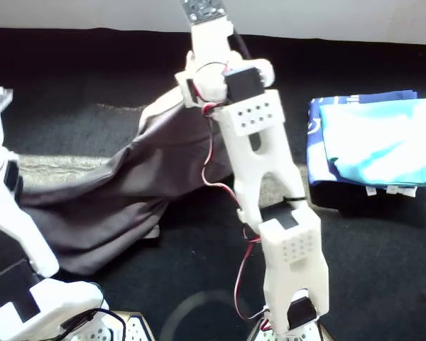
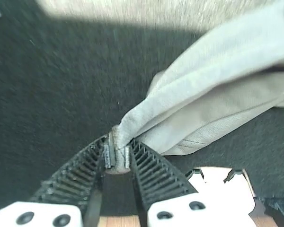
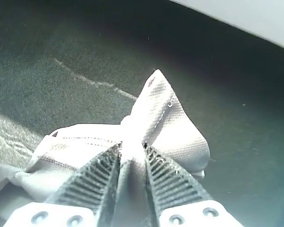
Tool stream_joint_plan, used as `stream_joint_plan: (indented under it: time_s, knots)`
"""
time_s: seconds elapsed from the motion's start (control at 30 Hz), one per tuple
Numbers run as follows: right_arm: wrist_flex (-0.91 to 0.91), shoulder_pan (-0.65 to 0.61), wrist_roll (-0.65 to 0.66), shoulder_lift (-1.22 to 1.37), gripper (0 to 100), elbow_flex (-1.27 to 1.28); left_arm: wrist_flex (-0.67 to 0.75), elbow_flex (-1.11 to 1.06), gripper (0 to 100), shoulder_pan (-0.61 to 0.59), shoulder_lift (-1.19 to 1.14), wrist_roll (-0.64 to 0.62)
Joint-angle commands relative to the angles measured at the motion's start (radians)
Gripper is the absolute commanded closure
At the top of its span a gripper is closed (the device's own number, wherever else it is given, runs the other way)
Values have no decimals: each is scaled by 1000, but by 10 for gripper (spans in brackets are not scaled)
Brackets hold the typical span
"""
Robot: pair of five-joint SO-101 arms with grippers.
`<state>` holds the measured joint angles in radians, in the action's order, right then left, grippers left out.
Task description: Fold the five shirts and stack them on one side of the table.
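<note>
While our left claw [image 2: 117, 153] pinches a corner of the grey shirt [image 1: 128, 192], our right claw [image 3: 131, 149] clamps another fold, and the cloth stretches between them over the bench [image 1: 383, 270]. We see folded shirts [image 1: 376, 149] stacked well apart from both claws.

The table is covered by a dark, felt-like mat [image 1: 383, 284]. A sandy band [image 1: 71, 167] is seen running across it (much lighter than the rest). A thin pale line [image 3: 85, 81] is traced over the dark surface farther back. A light strip [image 1: 341, 15] is shown along the far edge. A sliver of wood [image 2: 114, 221] is glimpsed in the left wrist view.
</note>
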<state>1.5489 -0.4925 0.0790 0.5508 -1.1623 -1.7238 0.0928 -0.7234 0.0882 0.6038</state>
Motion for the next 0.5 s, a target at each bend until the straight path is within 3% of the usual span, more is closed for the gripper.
stream_joint_plan:
  time_s: [0.0, 0.33, 0.47]
  knots:
    - [58, 10, 46, -56, 987, -4, -17, 104, 991, 36, 31, -26]
    - [76, 7, 46, 363, 985, -16, -15, -28, 991, 31, 22, -26]
    - [113, 8, 43, 395, 899, -16, -14, -59, 991, 30, 22, -25]
